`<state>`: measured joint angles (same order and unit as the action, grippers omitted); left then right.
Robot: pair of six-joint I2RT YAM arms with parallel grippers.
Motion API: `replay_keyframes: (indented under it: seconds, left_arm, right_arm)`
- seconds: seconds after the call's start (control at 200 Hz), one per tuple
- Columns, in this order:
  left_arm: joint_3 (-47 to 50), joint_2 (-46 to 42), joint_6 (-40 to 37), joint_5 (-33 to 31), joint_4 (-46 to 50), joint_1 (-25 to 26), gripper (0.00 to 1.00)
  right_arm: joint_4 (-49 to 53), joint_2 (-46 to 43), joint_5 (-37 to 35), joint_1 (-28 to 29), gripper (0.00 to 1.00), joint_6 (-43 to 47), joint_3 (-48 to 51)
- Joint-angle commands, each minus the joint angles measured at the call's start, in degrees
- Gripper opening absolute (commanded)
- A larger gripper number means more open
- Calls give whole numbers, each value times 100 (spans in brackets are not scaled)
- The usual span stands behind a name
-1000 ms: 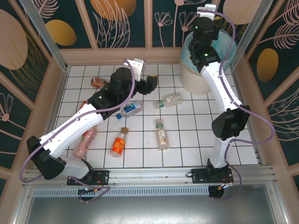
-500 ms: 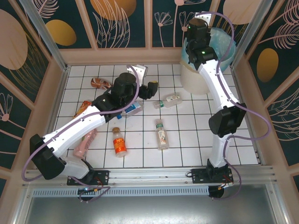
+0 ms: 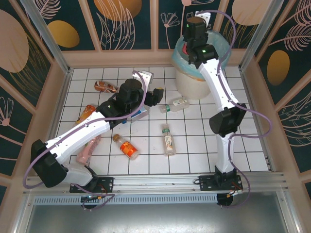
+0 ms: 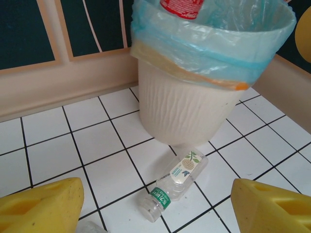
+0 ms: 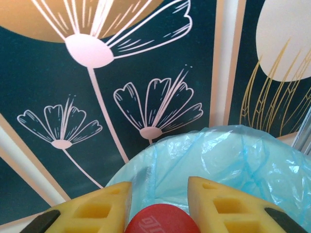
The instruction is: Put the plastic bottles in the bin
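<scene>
While the right arm swung leftward over the back of the table, the bin (image 3: 190, 86) moved with it and ended up clearly further left than a second earlier, nearer the middle of the back wall. Whether the arm or its load nudged the rim could not be told from above. The right gripper (image 5: 159, 188) hung over the blue bag (image 5: 228, 155), its fingers pressed onto a red bottle (image 5: 160, 221). From the left wrist, that red bottle (image 4: 179, 7) sat at the mouth of the bin (image 4: 187, 114), not yet dropped, so that delivery looked one release away.

Over the same second the left gripper (image 3: 154, 96) had lowered a little. Its fingers (image 4: 41, 208) stood spread and empty, with the clear bottle (image 4: 176, 178) lying on its side between and beyond them, just in front of the bin's foot. The shifted bin now crowded that bottle, which would probably make the pick tighter but the carry shorter.

Down the table the orange bottle (image 3: 127, 148) had rolled and turned, its cap now pointing up-left, probably brushed by the left arm. It and several other bottles lay loose on the tiles, so much of the job remained.
</scene>
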<state>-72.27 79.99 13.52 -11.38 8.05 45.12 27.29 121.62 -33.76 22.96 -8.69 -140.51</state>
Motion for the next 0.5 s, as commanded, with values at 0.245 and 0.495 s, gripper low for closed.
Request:
replay_keyframes:
  seconds: [0.245,0.495]
  left_arm:
    - [63,-38,-30,-40,-216,5,80]
    - [108,18,19,4,-225,1,79]
  right_arm:
    - [-420,-217,-1745,-172,0,1280,-182]
    - [-593,-418,-1965,-428,0,1441,648]
